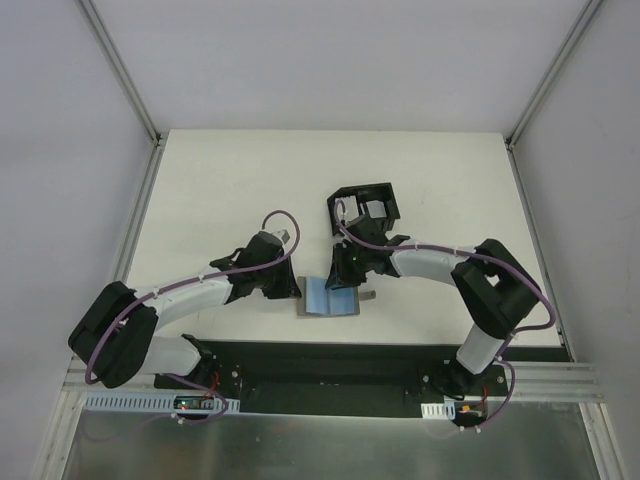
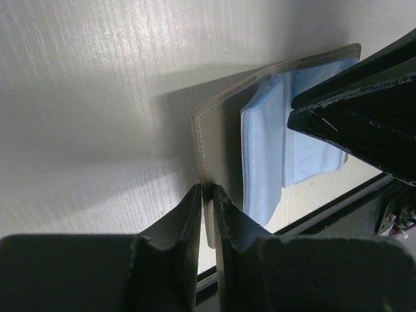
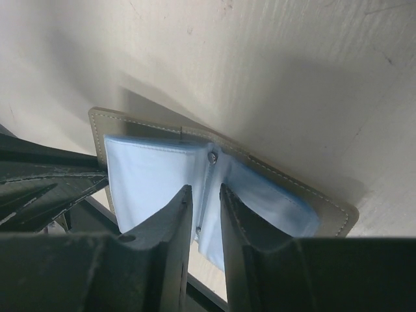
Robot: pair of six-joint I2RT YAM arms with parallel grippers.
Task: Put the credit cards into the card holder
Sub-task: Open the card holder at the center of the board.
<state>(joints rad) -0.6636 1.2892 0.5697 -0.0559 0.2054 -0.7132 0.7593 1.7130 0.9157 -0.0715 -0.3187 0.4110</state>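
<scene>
At table (image 2: 97,97) edge, L fingers (image 2: 185,227) pinch card holder (image 2: 227,130); R fingers (image 3: 170,227) maybe.

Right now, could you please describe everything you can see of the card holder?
The card holder sits open by the near edge of the table: grey stitched cover, leather-like, pale blue sleeves fanned up inside, a small rivet at the spine. The left gripper pinches its cover edge; the right gripper straddles the sleeves.

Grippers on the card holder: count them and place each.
2. The left gripper pinches the grey edge of the card holder; right gripper straddles its blue sleeves at the spine.
</scene>
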